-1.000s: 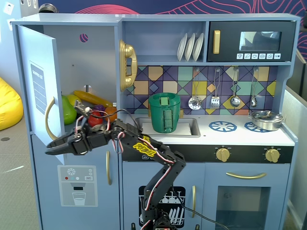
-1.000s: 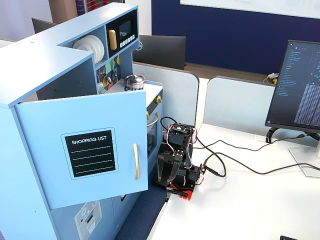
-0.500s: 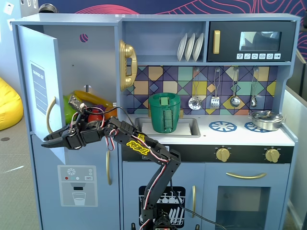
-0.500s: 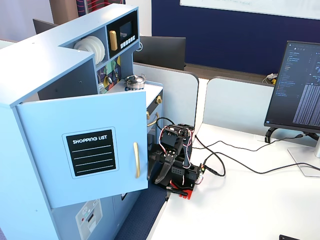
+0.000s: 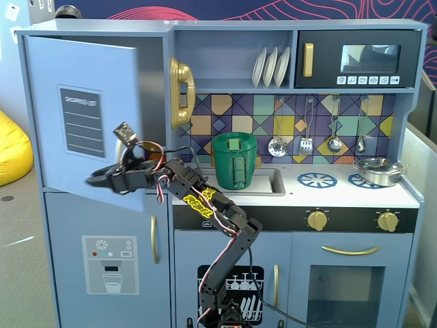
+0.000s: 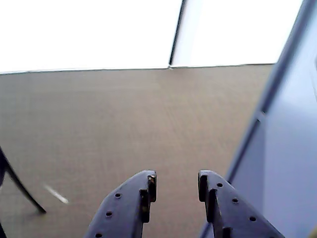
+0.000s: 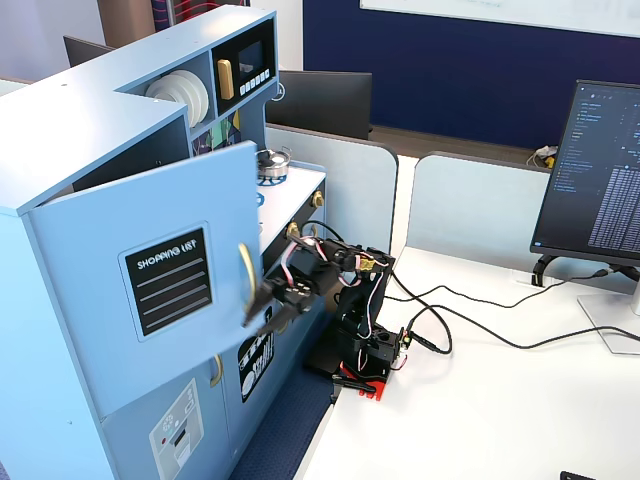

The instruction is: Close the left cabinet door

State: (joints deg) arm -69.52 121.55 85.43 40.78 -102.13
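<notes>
The left cabinet door (image 5: 82, 102) is light blue with a "SHOPPING LIST" panel. It stands partly open, hinged at the cabinet's left end, and shows in both fixed views (image 7: 150, 300). Its curved gold handle (image 7: 246, 268) is near the free edge. My gripper (image 5: 95, 179) reaches left across the door's outer face near the lower free corner; I cannot tell whether it touches. It also shows in the other fixed view (image 7: 258, 315). In the wrist view the gripper (image 6: 177, 181) is open and empty, with grey floor ahead and a light-blue panel (image 6: 292, 148) on the right.
Below is the blue door with the water-dispenser panel (image 5: 109, 263). A gold phone-shaped piece (image 5: 181, 92) hangs beside the open compartment. A green pot (image 5: 234, 160) stands by the sink. The arm's base (image 7: 365, 355) sits on the white desk (image 7: 500, 420), with cables trailing right.
</notes>
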